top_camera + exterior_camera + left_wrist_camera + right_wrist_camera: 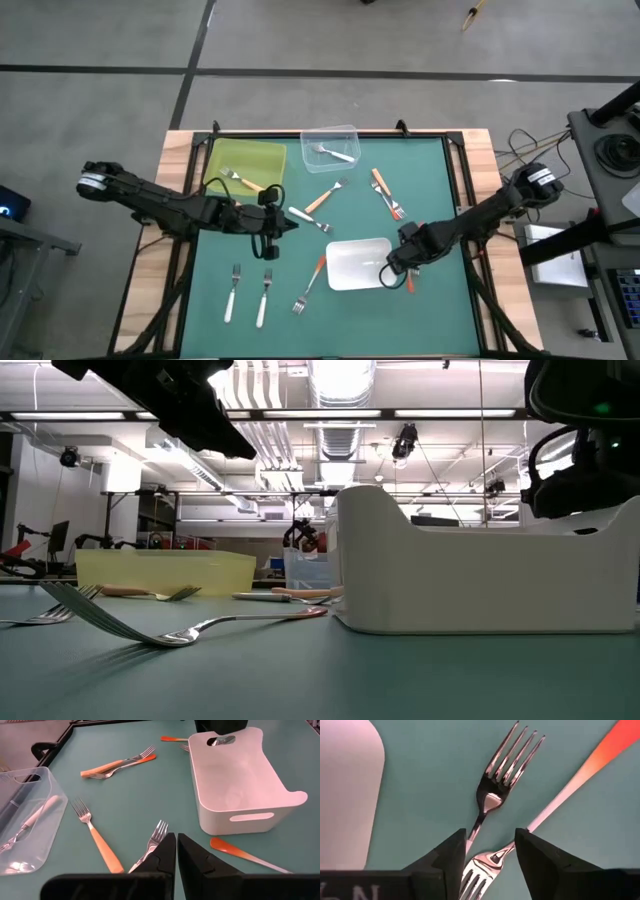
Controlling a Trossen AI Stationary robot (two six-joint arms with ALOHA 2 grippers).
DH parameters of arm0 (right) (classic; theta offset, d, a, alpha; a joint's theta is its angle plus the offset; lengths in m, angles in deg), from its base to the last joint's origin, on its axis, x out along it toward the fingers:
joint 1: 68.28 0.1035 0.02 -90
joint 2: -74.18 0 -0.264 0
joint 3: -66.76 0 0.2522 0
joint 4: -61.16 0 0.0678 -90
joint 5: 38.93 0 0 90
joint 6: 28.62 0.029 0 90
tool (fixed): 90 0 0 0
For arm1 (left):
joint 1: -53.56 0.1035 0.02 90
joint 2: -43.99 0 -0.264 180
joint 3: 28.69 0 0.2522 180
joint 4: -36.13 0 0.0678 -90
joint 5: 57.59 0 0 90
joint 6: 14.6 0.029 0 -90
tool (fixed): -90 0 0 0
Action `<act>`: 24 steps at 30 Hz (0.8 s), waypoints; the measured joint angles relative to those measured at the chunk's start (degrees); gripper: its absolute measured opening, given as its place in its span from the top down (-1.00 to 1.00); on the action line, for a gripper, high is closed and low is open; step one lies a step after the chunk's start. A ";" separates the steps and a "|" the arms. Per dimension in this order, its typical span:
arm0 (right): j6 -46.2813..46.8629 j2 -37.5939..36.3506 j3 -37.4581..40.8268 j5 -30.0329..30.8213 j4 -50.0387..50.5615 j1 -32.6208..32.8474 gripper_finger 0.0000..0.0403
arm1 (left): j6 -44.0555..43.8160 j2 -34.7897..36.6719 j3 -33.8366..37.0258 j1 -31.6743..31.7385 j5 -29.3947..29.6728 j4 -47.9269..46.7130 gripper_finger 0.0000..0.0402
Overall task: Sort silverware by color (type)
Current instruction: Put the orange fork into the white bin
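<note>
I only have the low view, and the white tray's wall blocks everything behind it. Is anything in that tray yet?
Observer: No. The left wrist view looks into the white tray, and it is empty.
Operator: Where is the right gripper working?
Observer: The right gripper is open and low beside the tray's right edge, over a red-handled fork and a second fork.
Operator: And the left one?
Observer: The left gripper is shut over the middle of the table, above a third fork, and holds nothing.
</note>
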 joint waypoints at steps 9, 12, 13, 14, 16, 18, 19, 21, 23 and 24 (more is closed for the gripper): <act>0.75 -1.34 0.08 0.35 -0.94 0.00 0.20 | 0.05 0.00 0.03 0.00 0.00 0.46 1.00; 0.84 -0.40 0.15 1.68 -2.16 0.00 0.23 | 0.15 0.00 0.04 0.00 0.00 0.48 1.00; 0.86 0.06 0.15 1.56 -2.54 0.00 0.24 | 0.15 0.00 0.04 0.02 0.00 0.48 1.00; 0.85 0.44 0.14 1.58 -2.54 0.00 0.25 | 0.17 0.00 0.04 0.01 0.00 0.48 1.00; 0.91 1.12 0.15 1.55 -2.62 0.00 0.29 | 0.19 0.00 0.04 0.02 0.00 0.51 1.00; 0.94 1.82 0.18 1.53 -2.81 0.00 0.32 | 0.48 0.00 0.04 0.02 0.00 0.77 1.00; 0.91 1.91 0.22 1.51 -2.81 0.00 0.34 | 0.77 0.00 0.04 0.02 0.02 0.94 1.00; 0.92 2.01 0.32 1.53 -3.02 0.00 0.38 | 1.50 0.00 0.04 0.04 0.00 1.45 1.00; 1.23 2.01 0.45 1.57 -3.18 0.00 0.44 | 1.70 0.00 0.04 0.04 0.02 2.29 1.00; 1.55 2.01 0.53 1.59 -3.27 0.00 0.48 | 1.70 0.00 0.04 0.04 0.02 2.60 1.00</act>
